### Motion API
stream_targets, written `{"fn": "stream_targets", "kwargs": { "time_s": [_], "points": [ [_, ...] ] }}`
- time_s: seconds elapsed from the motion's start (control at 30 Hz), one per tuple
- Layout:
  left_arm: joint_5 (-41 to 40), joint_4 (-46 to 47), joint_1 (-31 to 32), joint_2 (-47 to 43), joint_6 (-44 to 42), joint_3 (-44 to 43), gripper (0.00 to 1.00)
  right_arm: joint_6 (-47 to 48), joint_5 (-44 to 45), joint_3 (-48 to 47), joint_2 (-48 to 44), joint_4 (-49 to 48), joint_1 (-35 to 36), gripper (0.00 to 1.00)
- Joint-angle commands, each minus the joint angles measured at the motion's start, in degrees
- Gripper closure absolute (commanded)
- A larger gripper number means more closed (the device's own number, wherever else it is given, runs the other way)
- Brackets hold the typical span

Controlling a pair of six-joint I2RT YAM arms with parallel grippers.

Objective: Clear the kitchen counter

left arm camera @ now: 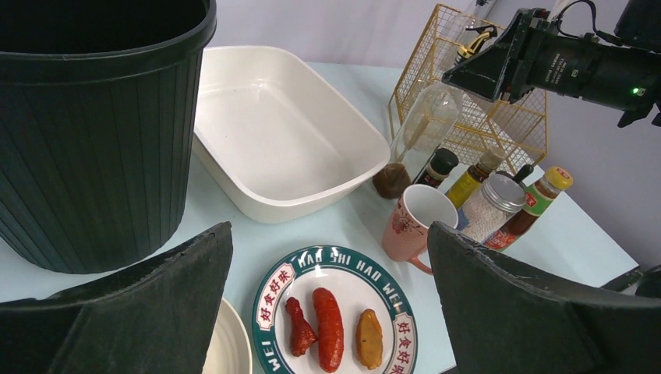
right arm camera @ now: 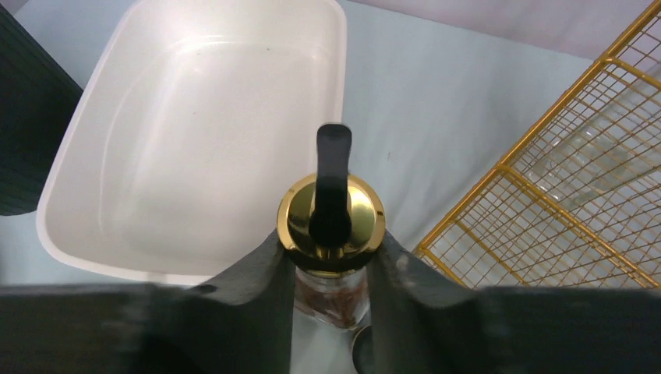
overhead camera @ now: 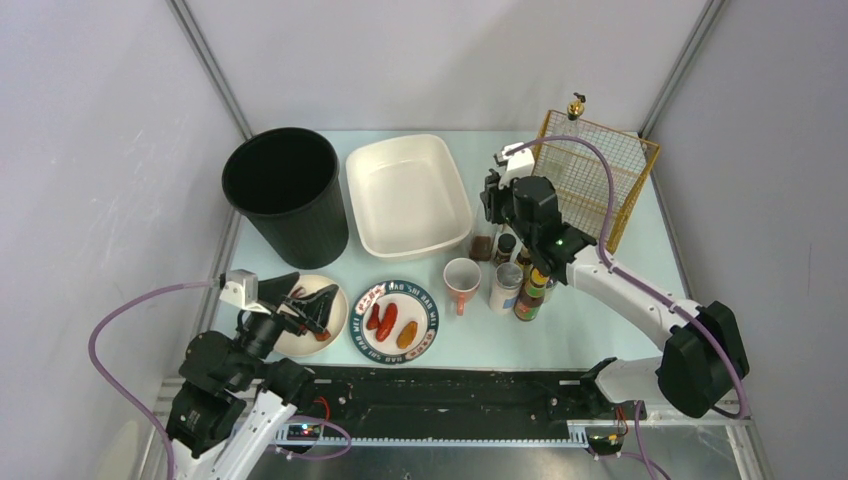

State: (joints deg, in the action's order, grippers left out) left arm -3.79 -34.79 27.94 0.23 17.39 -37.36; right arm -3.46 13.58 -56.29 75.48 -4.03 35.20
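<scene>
The right gripper point(right arm camera: 331, 257) is gripping a glass bottle point(right arm camera: 331, 222) by the neck, one finger pressing on each side directly under the gold cap. The left gripper point(left arm camera: 329, 234) is hanging with its fingers wide apart and holding nothing, well to the near left of the white tub point(overhead camera: 408, 195). The bottle is standing on the tabletop point(overhead camera: 480, 335) just beside the tub's near right corner, between the tub and the wire basket point(overhead camera: 600, 170). It is upright, so its long axis is running vertically. Its black spout seems to be pointing away from the wrist, along the tub's right side. I am judging the bottle as stiff, smooth and fragile. Only a little dark liquid is showing at the bottom, so it is probably rather light. The glass may be slippery, so the neck is a good place for holding, because the wider cap above the fingers can stop it from sliding down. Knocking the jars crowding near it is the risk when lifting.
</scene>
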Motion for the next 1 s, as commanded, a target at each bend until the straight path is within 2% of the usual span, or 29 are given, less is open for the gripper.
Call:
{"fn": "stream_targets", "kwargs": {
  "time_s": [0.0,0.03,0.07,0.13,0.43,0.97],
  "points": [
    [0.68,1.85,0.01,-0.8,-1.57,0.24,0.02,0.52,1.12,-0.2,0.1,-4.13,0.4,0.74],
    [0.42,1.88,0.01,-0.78,-1.61,0.27,0.02,0.55,1.06,-0.17,-0.18,-4.27,0.44,0.79],
    [0.26,1.91,0.01,-0.74,-1.64,0.29,0.02,0.56,0.84,-0.19,-0.48,-4.59,0.46,0.9],
    [0.0,1.84,0.01,-0.64,-1.73,0.27,0.02,0.49,0.45,-0.18,-1.26,-5.27,0.58,1.0],
    [0.19,1.89,0.01,-0.66,-1.8,0.28,0.02,3.47,1.69,-2.09,-6.78,-6.34,1.38,1.0],
    [0.39,1.87,0.0,0.61,-1.8,0.28,0.02,12.02,3.16,-18.24,-11.81,0.71,0.99,1.0]
  ]
}}
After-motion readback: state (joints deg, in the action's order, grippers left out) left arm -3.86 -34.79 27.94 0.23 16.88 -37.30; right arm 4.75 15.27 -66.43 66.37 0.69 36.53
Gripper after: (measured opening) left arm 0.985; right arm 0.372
